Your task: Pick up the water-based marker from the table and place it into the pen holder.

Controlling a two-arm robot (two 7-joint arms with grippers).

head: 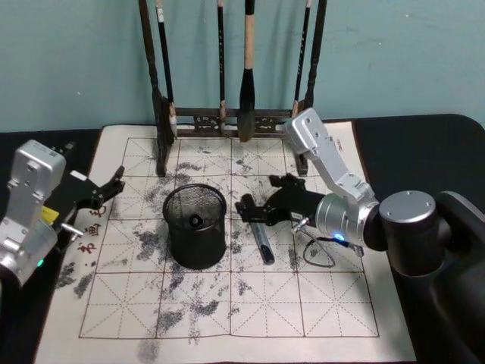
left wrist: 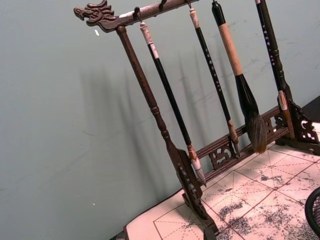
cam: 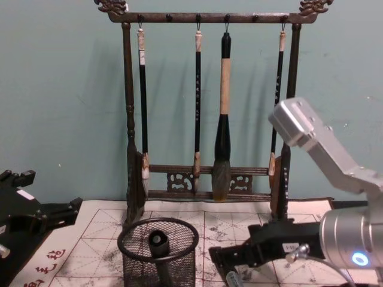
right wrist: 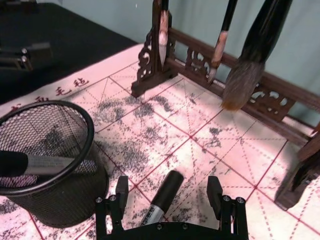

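Note:
The water-based marker [head: 264, 246], dark with a grey barrel, lies on the ink-stained grid mat just right of the pen holder [head: 195, 227], a black mesh cup. Another dark pen [head: 195, 221] stands inside the cup. My right gripper [head: 250, 212] is open and low over the marker's far end. In the right wrist view the marker [right wrist: 170, 182] lies between the two spread fingers [right wrist: 121, 194] of the right gripper [right wrist: 168, 196], which do not touch it. My left gripper [head: 106, 195] stays open at the mat's left edge, away from both.
A tall dark wooden brush rack [head: 235, 117] with several hanging brushes stands along the mat's back edge, close behind the right arm. The white calligraphy mat [head: 227, 303] lies on a black table. A thin cable [head: 318, 250] loops under the right wrist.

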